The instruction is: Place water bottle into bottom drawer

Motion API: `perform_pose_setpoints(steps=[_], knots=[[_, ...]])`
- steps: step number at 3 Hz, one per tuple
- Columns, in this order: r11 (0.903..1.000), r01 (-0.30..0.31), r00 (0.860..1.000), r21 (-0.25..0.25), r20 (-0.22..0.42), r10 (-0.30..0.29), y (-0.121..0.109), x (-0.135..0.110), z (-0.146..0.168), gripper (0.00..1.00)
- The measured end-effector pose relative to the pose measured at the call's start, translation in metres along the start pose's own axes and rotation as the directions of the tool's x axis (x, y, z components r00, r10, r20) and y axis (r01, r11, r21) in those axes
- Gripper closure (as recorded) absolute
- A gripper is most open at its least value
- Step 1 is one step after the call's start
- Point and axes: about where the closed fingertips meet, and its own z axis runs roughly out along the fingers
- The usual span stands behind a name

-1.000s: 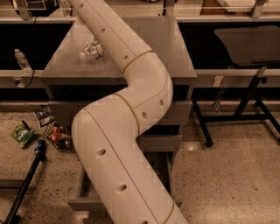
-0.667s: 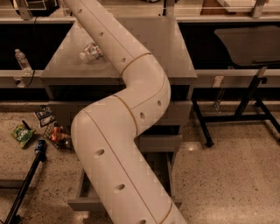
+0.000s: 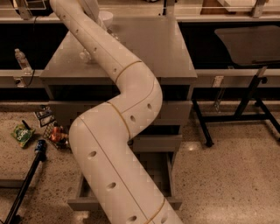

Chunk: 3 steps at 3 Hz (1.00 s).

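Note:
The water bottle lies on top of the grey cabinet near its left side. Only a small clear, crinkled part shows beside my arm. My white arm rises from the bottom of the view and crosses the cabinet to the top left. My gripper is hidden behind my arm, low over the cabinet top, at the bottle and next to a white bowl. The bottom drawer is pulled open below the two upper drawers; my arm hides much of it, and the grey inside that shows holds nothing.
A small upright clear bottle stands on the left ledge. Snack bags and cans lie on the floor left of the cabinet. A black pole slants at the lower left. A black table frame stands to the right.
The upper arm has swung left across the cabinet top. It now covers most of the water bottle and uncovers the white bowl.

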Motion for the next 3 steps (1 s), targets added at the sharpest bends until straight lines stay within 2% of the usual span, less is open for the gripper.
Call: perform_pose_setpoints(steps=[1, 2, 3], knots=[[0.9985, 0.052, 0.998, 0.018, -0.046, -0.051, -0.008, 0.007, 0.008, 0.26], [0.9944, 0.097, 0.995, 0.041, -0.022, -0.096, -0.01, 0.001, 0.017, 0.5], [0.9892, 0.115, 0.99, 0.092, 0.071, -0.121, -0.011, -0.019, 0.027, 0.73]])
